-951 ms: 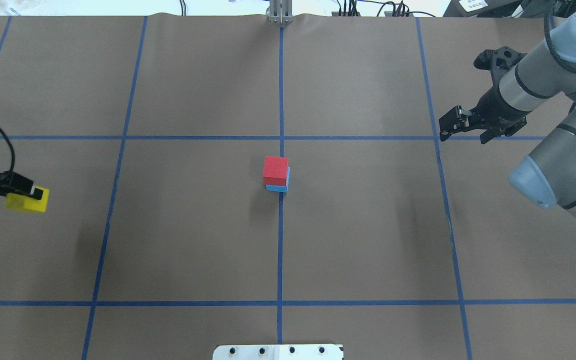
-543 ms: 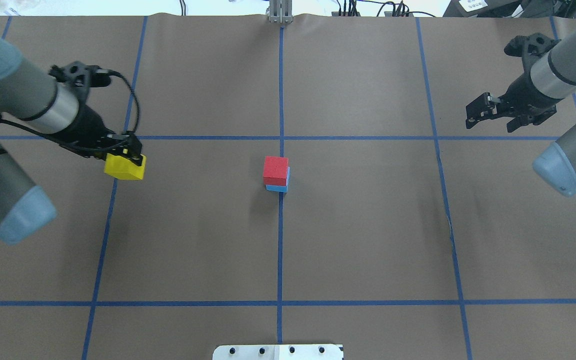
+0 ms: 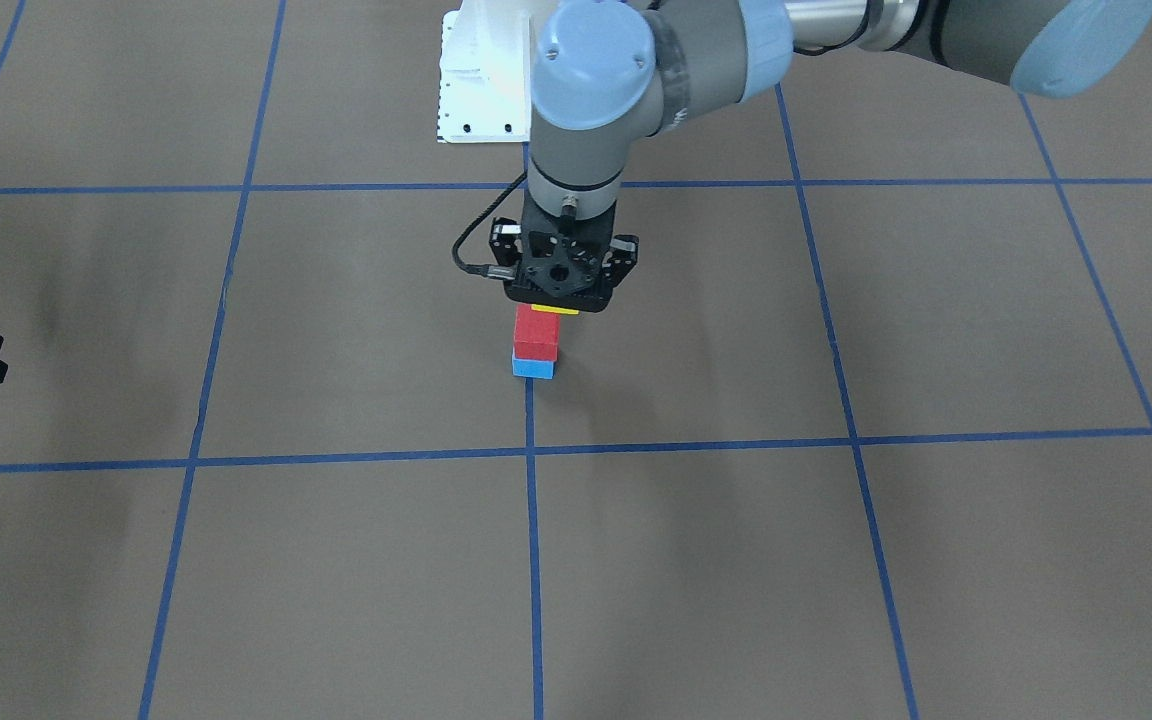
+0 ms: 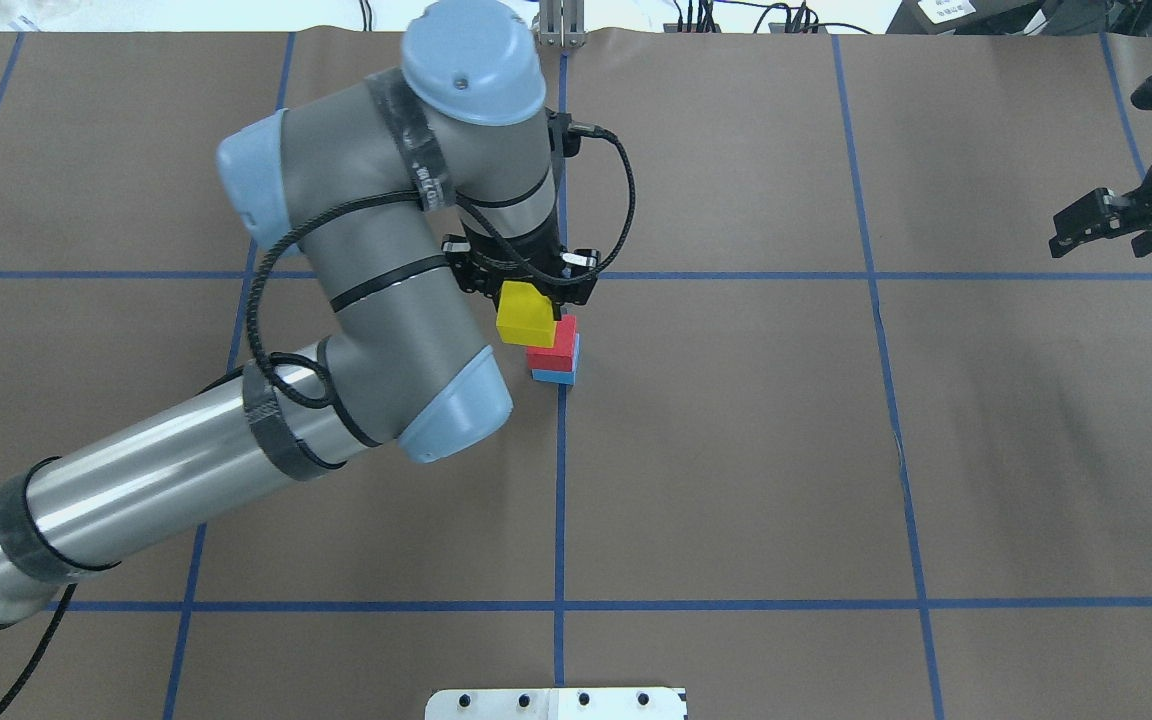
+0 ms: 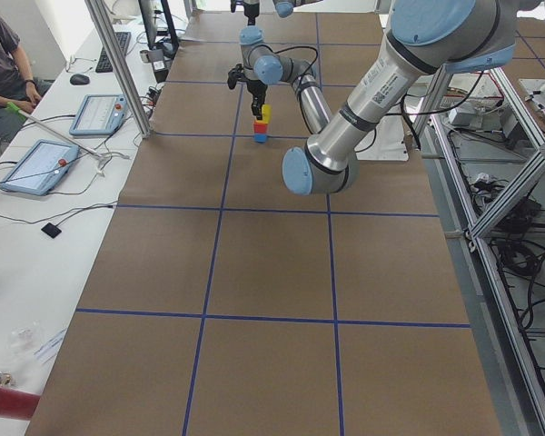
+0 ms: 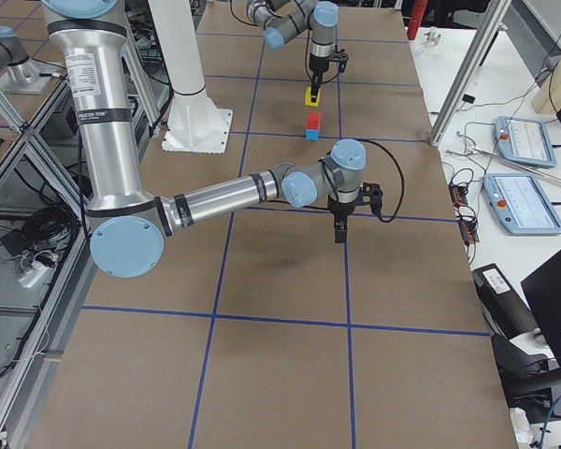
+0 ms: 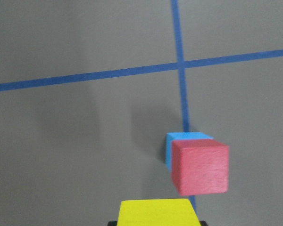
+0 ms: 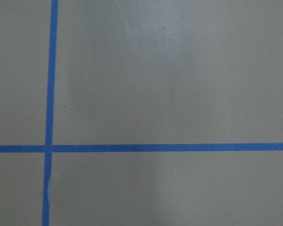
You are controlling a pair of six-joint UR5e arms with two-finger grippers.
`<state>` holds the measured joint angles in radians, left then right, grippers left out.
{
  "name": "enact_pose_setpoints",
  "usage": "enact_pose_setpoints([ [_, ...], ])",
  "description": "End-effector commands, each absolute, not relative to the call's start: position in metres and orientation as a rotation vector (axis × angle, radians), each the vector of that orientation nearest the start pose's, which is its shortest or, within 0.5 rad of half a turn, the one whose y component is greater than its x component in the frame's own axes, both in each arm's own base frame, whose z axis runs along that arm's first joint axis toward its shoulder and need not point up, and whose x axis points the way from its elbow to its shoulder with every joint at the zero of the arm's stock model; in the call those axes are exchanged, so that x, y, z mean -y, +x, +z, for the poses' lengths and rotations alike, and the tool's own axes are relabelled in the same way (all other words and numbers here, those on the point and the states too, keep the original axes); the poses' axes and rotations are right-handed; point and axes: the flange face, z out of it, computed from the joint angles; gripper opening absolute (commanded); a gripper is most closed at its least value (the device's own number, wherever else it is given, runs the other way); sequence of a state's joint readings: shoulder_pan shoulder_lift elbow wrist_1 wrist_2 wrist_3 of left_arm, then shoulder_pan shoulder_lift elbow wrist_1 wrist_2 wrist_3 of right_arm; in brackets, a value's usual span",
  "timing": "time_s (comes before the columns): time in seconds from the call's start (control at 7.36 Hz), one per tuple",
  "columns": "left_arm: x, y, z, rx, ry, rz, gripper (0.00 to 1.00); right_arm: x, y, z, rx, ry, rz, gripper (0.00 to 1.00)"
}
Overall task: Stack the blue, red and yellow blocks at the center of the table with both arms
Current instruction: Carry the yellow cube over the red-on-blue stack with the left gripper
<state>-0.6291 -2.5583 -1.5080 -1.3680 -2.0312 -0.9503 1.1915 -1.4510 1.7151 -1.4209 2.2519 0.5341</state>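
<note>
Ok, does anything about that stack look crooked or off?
Only slightly: the red block seems shifted a little sideways on the blue block, not flush. The yellow block, held by the left gripper, isn't set down yet.

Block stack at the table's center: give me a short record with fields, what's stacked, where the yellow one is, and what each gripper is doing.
Stack: red block on blue block, at the tape crossing mid table
Fit: red sits slightly offset, a blue edge shows
Yellow block: in the air by the stack, apart from the red block, not yet set down
Left gripper: shut on yellow block
Right gripper: open, empty, far off to the side
Left to do: yellow block onto red block
</note>
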Motion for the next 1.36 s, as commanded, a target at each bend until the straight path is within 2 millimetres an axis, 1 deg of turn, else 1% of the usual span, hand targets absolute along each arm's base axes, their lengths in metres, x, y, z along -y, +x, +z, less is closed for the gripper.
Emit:
enact_pose_setpoints([
  [0.0,0.508,0.560,0.081,-0.803,0.068,0.166,0.00,0.533,-0.129,0.526,0.784,0.047,-0.009,1.00],
  [0.14,0.513,0.567,0.089,-0.795,0.059,0.158,0.00,0.534,-0.129,0.526,0.784,0.049,-0.009,1.00],
  [0.27,0.514,0.568,0.090,-0.793,0.057,0.156,0.00,0.533,-0.129,0.527,0.783,0.048,-0.009,1.00],
  [0.81,0.504,0.577,0.092,-0.788,0.028,0.132,0.00,0.534,-0.129,0.527,0.782,0.049,-0.009,1.00],
  [1.09,0.506,0.575,0.092,-0.789,0.028,0.126,0.00,0.535,-0.129,0.530,0.778,0.044,-0.006,1.00],
  [1.22,0.510,0.571,0.092,-0.788,0.030,0.118,0.00,0.535,-0.130,0.529,0.779,0.045,-0.008,1.00],
])
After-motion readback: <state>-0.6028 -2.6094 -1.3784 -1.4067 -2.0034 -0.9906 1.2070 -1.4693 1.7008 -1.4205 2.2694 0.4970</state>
